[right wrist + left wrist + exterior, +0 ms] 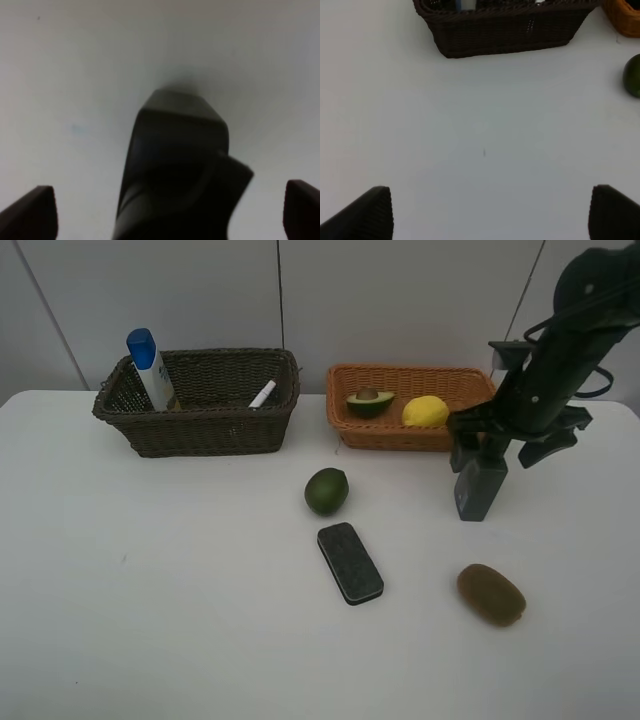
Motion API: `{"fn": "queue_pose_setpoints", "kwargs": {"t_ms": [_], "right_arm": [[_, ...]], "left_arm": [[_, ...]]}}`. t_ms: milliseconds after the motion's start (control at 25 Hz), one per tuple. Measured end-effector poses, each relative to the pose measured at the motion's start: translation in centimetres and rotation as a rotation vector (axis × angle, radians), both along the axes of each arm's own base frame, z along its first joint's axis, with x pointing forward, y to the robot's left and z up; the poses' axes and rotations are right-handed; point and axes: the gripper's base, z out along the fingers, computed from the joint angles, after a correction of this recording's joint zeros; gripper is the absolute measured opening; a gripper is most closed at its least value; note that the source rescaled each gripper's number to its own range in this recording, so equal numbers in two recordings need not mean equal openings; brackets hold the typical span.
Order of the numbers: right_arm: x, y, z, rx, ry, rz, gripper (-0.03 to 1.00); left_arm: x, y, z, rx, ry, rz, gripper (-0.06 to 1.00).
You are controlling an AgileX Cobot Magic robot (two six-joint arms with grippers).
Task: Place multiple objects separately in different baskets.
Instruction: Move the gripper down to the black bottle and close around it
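Note:
The dark grey bottle stands upright on the table in front of the orange-tan basket. My right gripper is open, with its fingers on either side of the bottle's top; the right wrist view shows the bottle between the spread fingertips. That basket holds the halved avocado and the yellow lemon. The dark brown basket holds the blue-capped white bottle and the marker. The lime, black eraser and kiwi lie on the table. My left gripper is open and empty above bare table.
The white table runs to a grey wall behind the baskets. In the left wrist view the dark brown basket is ahead, with the lime and the corner of the orange-tan basket at the frame's edge.

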Motion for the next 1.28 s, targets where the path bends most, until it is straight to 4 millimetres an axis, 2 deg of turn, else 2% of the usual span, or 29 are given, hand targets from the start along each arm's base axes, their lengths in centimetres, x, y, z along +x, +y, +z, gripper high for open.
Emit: {"fn": "queue_pose_setpoints", "kwargs": {"t_ms": [160,400,480,520,600,640,680,840,1000,1120,1280], "right_arm": [[0.6,0.1,-2.1,-0.016,0.03,0.009,1.0],[1.1,0.2,-2.4,-0.014,0.013,0.011,0.97],[1.2,0.1,-2.4,-0.02,0.013,0.015,0.8],[1.2,0.1,-2.4,-0.025,0.015,0.018,0.64],[1.1,0.0,-2.4,-0.037,0.02,0.024,0.18],[1.1,0.0,-2.4,-0.039,0.025,0.026,0.0],[1.1,0.0,-2.4,-0.046,0.029,0.029,0.03],[1.0,-0.2,-2.4,-0.062,0.035,0.038,0.03],[0.5,-0.5,-1.5,-0.088,0.043,0.048,0.03],[-0.6,-0.9,0.9,-0.092,0.021,0.043,0.02],[-2.0,-0.6,6.6,0.003,-0.159,0.026,0.02]], "left_arm": [[0.0,0.0,0.0,0.0,0.0,0.0,1.0],[0.0,0.0,0.0,0.0,0.0,0.0,1.0],[0.0,0.0,0.0,0.0,0.0,0.0,1.0],[0.0,0.0,0.0,0.0,0.0,0.0,1.0],[0.0,0.0,0.0,0.0,0.0,0.0,1.0],[0.0,0.0,0.0,0.0,0.0,0.0,1.0],[0.0,0.0,0.0,0.0,0.0,0.0,1.0],[0.0,0.0,0.0,0.0,0.0,0.0,1.0],[0.0,0.0,0.0,0.0,0.0,0.0,1.0],[0.0,0.0,0.0,0.0,0.0,0.0,1.0],[0.0,0.0,0.0,0.0,0.0,0.0,1.0]]}}
